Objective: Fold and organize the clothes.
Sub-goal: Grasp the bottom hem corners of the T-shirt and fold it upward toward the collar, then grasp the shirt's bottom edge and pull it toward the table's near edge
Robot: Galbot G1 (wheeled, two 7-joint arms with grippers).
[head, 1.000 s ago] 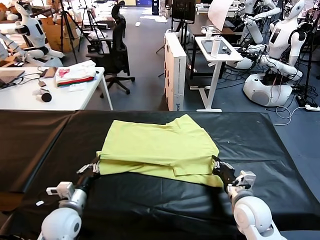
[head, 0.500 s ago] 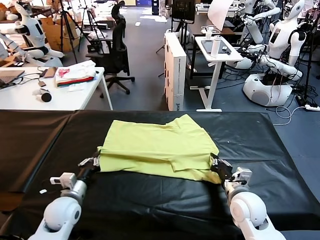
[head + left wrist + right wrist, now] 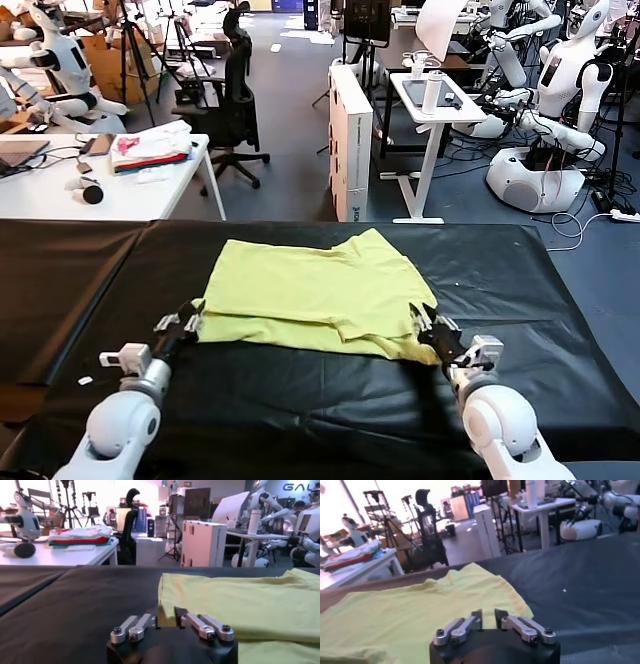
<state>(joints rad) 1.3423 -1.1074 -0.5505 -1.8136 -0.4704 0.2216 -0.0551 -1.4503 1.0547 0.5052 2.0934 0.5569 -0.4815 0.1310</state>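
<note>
The lime yellow-green cotton T-shirt (image 3: 318, 293) lies folded on the black table (image 3: 90, 290); the left pincer (image 3: 182, 325) sits at its near left corner, the right pincer (image 3: 432, 331) at its near right corner; both seem a little apart, holding nothing.

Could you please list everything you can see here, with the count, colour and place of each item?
T-shirt: one, lime yellow-green, folded, middle of the black table.
Table: one, black-covered, in front of the robot.
Pile of folded garments: one, pink, white and red, on the white table far left.
Office chair: one, black, behind that white table.
Other robots: several, white, in the background.
Left gripper: one, at the shirt's near-left corner, fingers open.
Right gripper: one, at the shirt's near-right corner, fingers open.
</note>
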